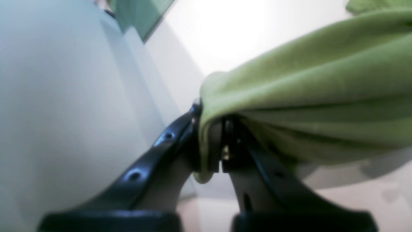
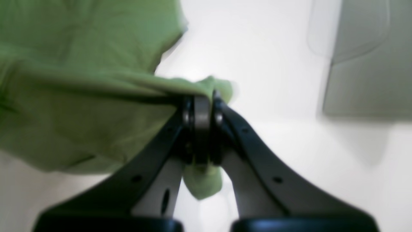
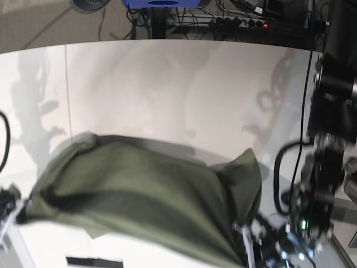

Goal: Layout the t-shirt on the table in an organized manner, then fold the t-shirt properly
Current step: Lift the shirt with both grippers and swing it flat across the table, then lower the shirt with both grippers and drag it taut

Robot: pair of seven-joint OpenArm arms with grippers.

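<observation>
The olive-green t-shirt (image 3: pixel 139 195) hangs stretched between my two grippers, above the near part of the white table (image 3: pixel 184 89). In the left wrist view my left gripper (image 1: pixel 216 141) is shut on a bunched edge of the t-shirt (image 1: pixel 305 96), which runs off to the right. My right gripper (image 2: pixel 202 129) is shut on another edge, with the t-shirt (image 2: pixel 80 106) spreading to its left and a small tuft poking out below the jaws. In the base view the left gripper (image 3: pixel 248 237) is at the cloth's lower right corner and the right gripper (image 3: pixel 10 205) at its far left end.
A thin dark seam (image 3: pixel 67 89) crosses the table on the left. Cables and a power strip (image 3: pixel 240 22) lie beyond the far edge. The left arm's dark body (image 3: pixel 323 184) stands at the right. A grey-white panel (image 2: pixel 363 64) shows in the right wrist view.
</observation>
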